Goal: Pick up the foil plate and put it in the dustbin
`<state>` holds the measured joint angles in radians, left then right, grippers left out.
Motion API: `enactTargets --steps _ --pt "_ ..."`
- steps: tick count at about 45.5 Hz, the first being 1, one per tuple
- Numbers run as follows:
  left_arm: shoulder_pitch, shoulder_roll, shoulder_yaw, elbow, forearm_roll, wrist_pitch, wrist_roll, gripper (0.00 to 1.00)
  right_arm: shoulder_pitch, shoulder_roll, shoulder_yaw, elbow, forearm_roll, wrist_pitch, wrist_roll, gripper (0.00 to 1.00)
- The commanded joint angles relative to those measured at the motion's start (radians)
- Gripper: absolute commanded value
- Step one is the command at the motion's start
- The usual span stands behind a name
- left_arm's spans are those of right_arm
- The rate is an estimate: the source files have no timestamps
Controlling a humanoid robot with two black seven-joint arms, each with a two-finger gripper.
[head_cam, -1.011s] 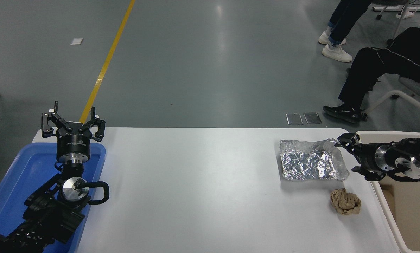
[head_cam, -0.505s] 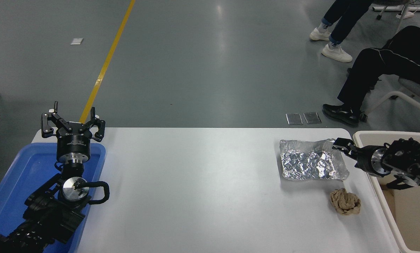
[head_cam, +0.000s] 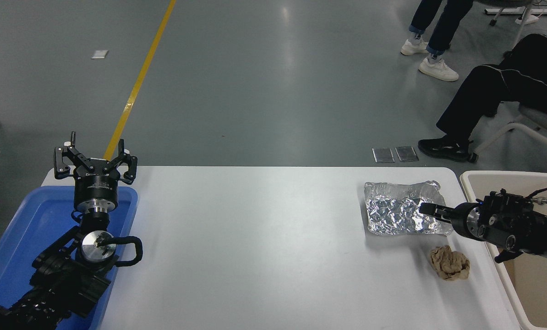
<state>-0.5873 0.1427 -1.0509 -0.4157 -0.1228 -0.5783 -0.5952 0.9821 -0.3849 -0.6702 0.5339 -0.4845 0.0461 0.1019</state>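
Note:
The foil plate (head_cam: 395, 211), a shallow crinkled silver tray, lies on the white table (head_cam: 255, 238) near its far right corner. My right gripper (head_cam: 423, 208) comes in from the right, low over the plate's right part, its tip over the foil; I cannot tell whether it is open or shut. The dustbin (head_cam: 493, 175), a beige tub, stands off the table's right edge, partly hidden by my right arm. My left gripper (head_cam: 95, 158) is open and empty, parked at the lower left.
A crumpled brown paper ball (head_cam: 449, 262) lies just in front of the plate, close to my right arm. A blue tray (head_cam: 21, 229) sits under the left arm. A person's legs (head_cam: 484, 91) and a chair are beyond the table's far right.
My right gripper has come down a little over the plate's right part, and its wrist has turned. The left arm has not moved.

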Motion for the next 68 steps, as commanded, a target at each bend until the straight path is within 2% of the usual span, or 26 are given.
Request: enactTargets --steps 1,3,7,20,24,26,27,31,50,61,68 --pt "0.000 0.000 -0.001 0.000 0.000 0.000 0.000 0.99 -0.005 0.009 -0.046 -0.031 -0.009 -0.026 -0.002 0.87" --pt "0.000 0.000 0.000 0.000 0.000 0.000 0.000 0.99 -0.008 0.014 -0.064 -0.034 -0.009 -0.034 -0.002 0.79" --pt "0.000 0.000 0.000 0.000 0.000 0.000 0.000 0.99 -0.017 0.017 -0.072 -0.032 -0.008 -0.038 -0.002 0.74" --pt "0.000 0.000 0.000 0.000 0.000 0.000 0.000 0.99 -0.043 0.038 -0.072 -0.023 -0.003 -0.063 -0.001 0.73" --pt "0.000 0.000 0.000 0.000 0.000 0.000 0.000 0.99 -0.045 0.041 -0.074 -0.022 -0.003 -0.066 -0.001 0.59" --pt "0.000 0.000 -0.001 0.000 0.000 0.000 0.000 0.99 -0.045 0.043 -0.072 -0.020 -0.003 -0.066 -0.001 0.49" --pt "0.000 0.000 0.000 0.000 0.000 0.000 0.000 0.99 -0.045 0.043 -0.072 -0.020 -0.003 -0.068 -0.001 0.41" --pt "0.000 0.000 0.000 0.000 0.000 0.000 0.000 0.99 -0.042 0.043 -0.074 -0.022 -0.002 -0.068 -0.001 0.00" --pt "0.000 0.000 -0.001 0.000 0.000 0.000 0.000 0.99 0.003 0.027 -0.071 0.015 0.011 -0.069 0.001 0.00" --pt "0.001 0.002 0.000 0.000 0.000 0.002 0.000 0.99 0.133 -0.086 -0.092 0.210 0.015 -0.068 0.001 0.00" --pt "0.003 0.002 -0.001 0.000 0.000 0.001 0.000 0.99 0.323 -0.184 -0.216 0.443 0.014 -0.054 0.005 0.00"
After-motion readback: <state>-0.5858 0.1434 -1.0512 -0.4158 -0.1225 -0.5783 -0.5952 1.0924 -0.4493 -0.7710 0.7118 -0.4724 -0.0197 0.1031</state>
